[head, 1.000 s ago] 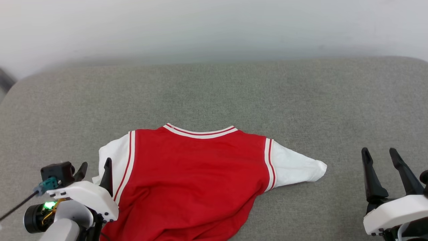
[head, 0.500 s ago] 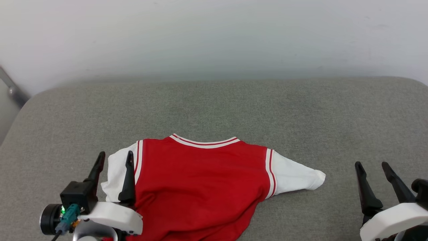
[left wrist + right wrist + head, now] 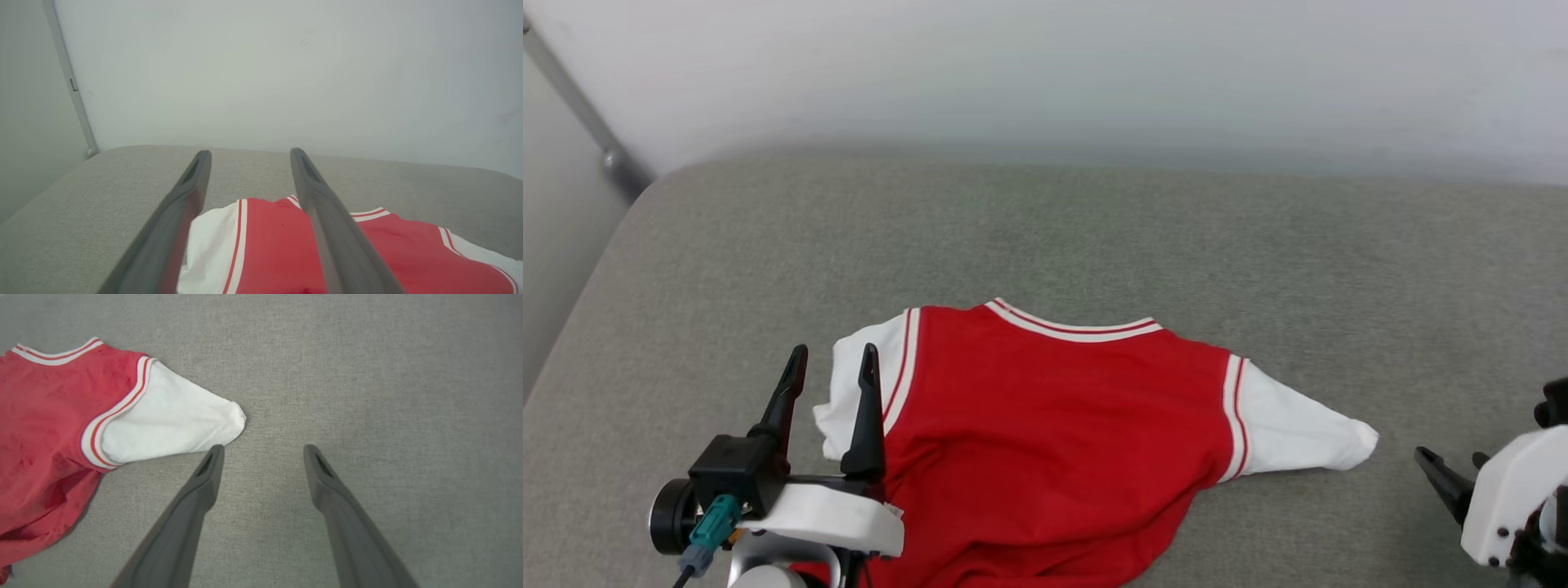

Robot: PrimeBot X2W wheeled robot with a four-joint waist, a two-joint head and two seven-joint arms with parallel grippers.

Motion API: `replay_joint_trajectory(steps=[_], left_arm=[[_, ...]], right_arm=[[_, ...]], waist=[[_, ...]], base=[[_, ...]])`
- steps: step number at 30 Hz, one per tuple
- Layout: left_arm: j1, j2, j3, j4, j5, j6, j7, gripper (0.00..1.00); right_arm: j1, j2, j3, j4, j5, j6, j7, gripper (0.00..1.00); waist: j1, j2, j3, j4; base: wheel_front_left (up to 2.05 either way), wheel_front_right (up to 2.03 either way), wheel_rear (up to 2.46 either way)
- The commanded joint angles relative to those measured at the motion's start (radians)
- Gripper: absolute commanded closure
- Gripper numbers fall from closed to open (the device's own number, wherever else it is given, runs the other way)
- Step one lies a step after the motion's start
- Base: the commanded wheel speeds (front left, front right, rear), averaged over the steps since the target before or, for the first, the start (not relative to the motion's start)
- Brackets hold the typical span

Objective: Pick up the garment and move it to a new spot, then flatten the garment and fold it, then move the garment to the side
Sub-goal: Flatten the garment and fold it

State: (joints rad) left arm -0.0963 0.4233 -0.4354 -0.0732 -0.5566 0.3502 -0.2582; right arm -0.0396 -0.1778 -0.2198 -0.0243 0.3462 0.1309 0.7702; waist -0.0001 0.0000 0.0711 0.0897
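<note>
Firstly, from the head: finds the garment (image 3: 1054,433) spread on a grey cushion (image 3: 1094,229) in the lower middle of the frame, collar up-frame, red body rumpled toward the bottom edge. Places the left gripper (image 3: 836,353) at lower left, fingers spread wide and holding nothing, one over the near sleeve (image 3: 849,400), the other over bare cushion. Catches the right gripper (image 3: 1450,459) at the lower right edge, mostly cut off, apart from the far sleeve (image 3: 1294,433).

Next, from the left wrist: looks past two parted fingers (image 3: 179,212) at red cloth along the bottom, pale wall (image 3: 261,73) above.

Lastly, from the right wrist: shows both fingers (image 3: 196,498) well apart and empty over the cushion, the left tip just beside the far sleeve's end at centre left; cannot tell whether touching.
</note>
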Motion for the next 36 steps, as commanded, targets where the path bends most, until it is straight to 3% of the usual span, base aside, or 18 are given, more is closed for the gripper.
replay_joint_trajectory(steps=[1, 6, 17, 18, 19, 20, 25, 31, 36], left_arm=[[-0.016, -0.008, 0.001, 0.000, 0.005, -0.005, -0.003, 0.00], [-0.049, -0.042, -0.002, 0.005, 0.021, -0.027, -0.007, 0.00], [-0.094, -0.101, 0.019, 0.046, 0.055, -0.083, -0.009, 0.00], [-0.092, -0.106, 0.024, 0.050, 0.054, -0.087, -0.009, 0.00], [-0.090, -0.109, 0.029, 0.053, 0.057, -0.092, -0.009, 0.00], [-0.087, -0.110, 0.034, 0.056, 0.060, -0.094, -0.009, 0.00], [-0.074, -0.115, 0.057, 0.075, 0.064, -0.109, -0.009, 0.00], [-0.057, -0.091, 0.088, 0.099, 0.010, -0.138, 0.035, 0.00], [-0.102, -0.013, 0.143, 0.092, -0.061, -0.164, 0.153, 0.00]], right_arm=[[-0.037, -0.010, 0.001, 0.014, 0.010, 0.000, 0.041, 0.00], [-0.144, -0.032, 0.015, 0.085, 0.019, -0.001, 0.167, 0.00], [-0.221, -0.009, 0.050, 0.306, 0.036, -0.001, 0.269, 0.00], [-0.215, -0.001, 0.053, 0.324, 0.046, -0.001, 0.276, 0.12], [-0.215, 0.000, 0.059, 0.334, 0.049, -0.001, 0.276, 0.71], [-0.216, 0.001, 0.065, 0.342, 0.055, -0.001, 0.275, 1.00], [-0.245, -0.025, 0.083, 0.330, 0.070, -0.001, 0.236, 1.00], [-0.275, -0.076, 0.109, 0.223, 0.052, -0.001, 0.156, 1.00], [-0.243, -0.092, 0.112, 0.110, 0.033, -0.001, 0.135, 1.00]], waist=[[0.0001, 0.0000, 0.028, 0.032], [0.0001, 0.0000, 0.086, 0.081], [0.0001, 0.0000, 0.160, 0.139], [0.0001, 0.0000, 0.162, 0.140], [0.0001, 0.0000, 0.164, 0.140], [0.0001, 0.0000, 0.165, 0.139], [0.0001, 0.0000, 0.152, 0.125], [0.0001, 0.0000, 0.096, 0.082], [0.0001, 0.0000, 0.068, 0.013]], base=[[0.00, 0.00, 0.00], [0.00, 0.00, 0.00], [0.00, 0.00, 0.00], [0.00, 0.00, 0.00], [0.00, 0.00, 0.00], [0.00, 0.00, 0.00], [0.00, 0.00, 0.00], [0.00, 0.00, 0.00], [0.00, 0.00, 0.00]])
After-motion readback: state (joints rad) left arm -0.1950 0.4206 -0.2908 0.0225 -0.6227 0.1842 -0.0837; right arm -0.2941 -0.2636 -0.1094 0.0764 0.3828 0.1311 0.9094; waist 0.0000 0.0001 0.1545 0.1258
